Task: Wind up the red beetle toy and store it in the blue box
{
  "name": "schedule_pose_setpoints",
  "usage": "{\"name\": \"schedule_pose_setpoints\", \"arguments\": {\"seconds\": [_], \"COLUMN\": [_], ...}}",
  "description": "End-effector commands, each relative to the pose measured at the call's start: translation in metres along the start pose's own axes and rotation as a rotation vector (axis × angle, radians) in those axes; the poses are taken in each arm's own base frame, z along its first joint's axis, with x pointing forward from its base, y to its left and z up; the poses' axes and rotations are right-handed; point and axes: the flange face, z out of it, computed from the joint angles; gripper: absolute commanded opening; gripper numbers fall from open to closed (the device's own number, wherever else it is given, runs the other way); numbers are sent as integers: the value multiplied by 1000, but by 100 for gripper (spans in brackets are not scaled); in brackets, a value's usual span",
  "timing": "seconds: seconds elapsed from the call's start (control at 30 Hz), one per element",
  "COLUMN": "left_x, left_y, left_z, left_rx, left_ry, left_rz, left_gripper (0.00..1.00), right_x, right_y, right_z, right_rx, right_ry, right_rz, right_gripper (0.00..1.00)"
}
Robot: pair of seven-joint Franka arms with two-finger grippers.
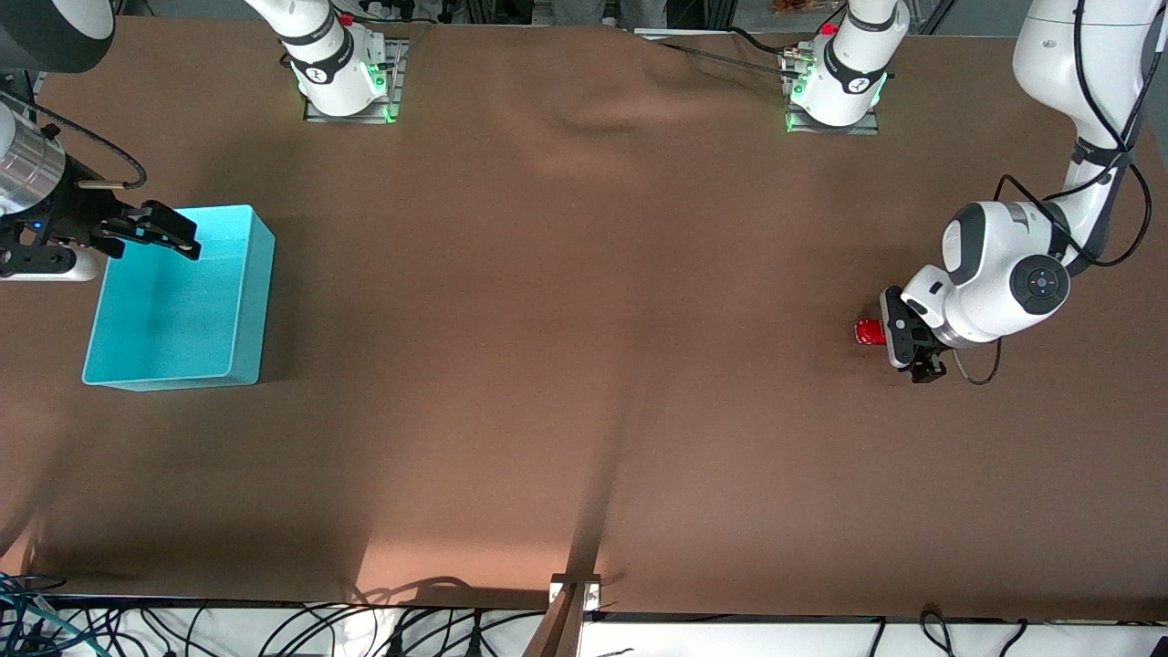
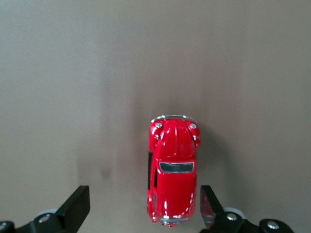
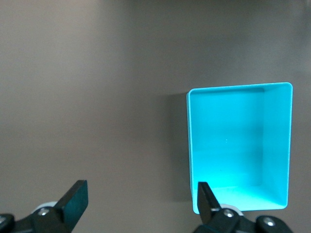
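The red beetle toy (image 1: 869,332) stands on the brown cloth toward the left arm's end of the table. My left gripper (image 1: 902,341) hangs low over it. In the left wrist view the toy (image 2: 173,170) lies lengthwise between the open fingers (image 2: 77,208), close to one pad and apart from the other; my left gripper (image 2: 144,208) grips nothing. The blue box (image 1: 242,301) sits toward the right arm's end, nothing inside. My right gripper (image 1: 153,230) hovers open over the box's rim farthest from the front camera. In the right wrist view the box (image 3: 240,145) shows beside my right gripper (image 3: 141,201).
A brown cloth (image 1: 584,365) covers the table, with a wrinkle (image 1: 593,119) between the two arm bases. A metal clamp (image 1: 575,589) sits at the table's front edge, and cables hang below that edge.
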Motion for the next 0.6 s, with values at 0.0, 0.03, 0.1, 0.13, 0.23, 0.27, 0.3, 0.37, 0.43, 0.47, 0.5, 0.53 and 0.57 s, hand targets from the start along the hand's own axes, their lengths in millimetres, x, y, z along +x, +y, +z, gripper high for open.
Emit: {"name": "schedule_pose_setpoints", "arguments": {"seconds": [0.0, 0.03, 0.1, 0.13, 0.23, 0.27, 0.3, 0.37, 0.43, 0.47, 0.5, 0.53, 0.57], "left_x": [1, 1, 2, 1, -2, -2, -2, -2, -1, -1, -1, -1, -1], "left_y": [9, 12, 16, 17, 23, 24, 23, 23, 23, 23, 22, 21, 20], "left_z": [3, 5, 8, 9, 16, 16, 15, 14, 14, 14, 13, 12, 12], "left_rx": [-3, -9, -18, -21, -9, -3, 0, 1, 2, 1, 4, 6, 7], "left_ry": [-14, -14, -14, -13, -9, -9, -10, -10, -10, -10, -10, -9, -9], "left_rz": [39, 40, 41, 39, 36, 36, 39, 38, 54, 72, 89, 101, 109], "left_gripper": [100, 100, 100, 100, 100, 100, 100, 96, 79, 62, 50, 41, 33], "right_x": [-1, -1, -1, -1, -1, -1, -1, -1, -1, -1, -1, -1, -1], "right_y": [1, 1, 1, 1, 1, 1, 1, 1, 1, 1, 1, 1, 1], "right_z": [-4, -4, -4, -4, -4, -4, -5, -4, -4, -5, -4, -5, -5], "right_rx": [2, 2, 2, 2, 2, 2, 2, 2, 2, 2, 2, 2, 2], "right_ry": [-2, -2, -2, -2, -2, -2, 0, -2, -2, 0, -2, 0, 0], "right_rz": [-1, -1, -1, -3, -1, -1, -1, -1, -3, -1, -1, -3, -1], "right_gripper": [100, 100, 100, 100, 100, 100, 100, 100, 100, 100, 100, 100, 100]}}
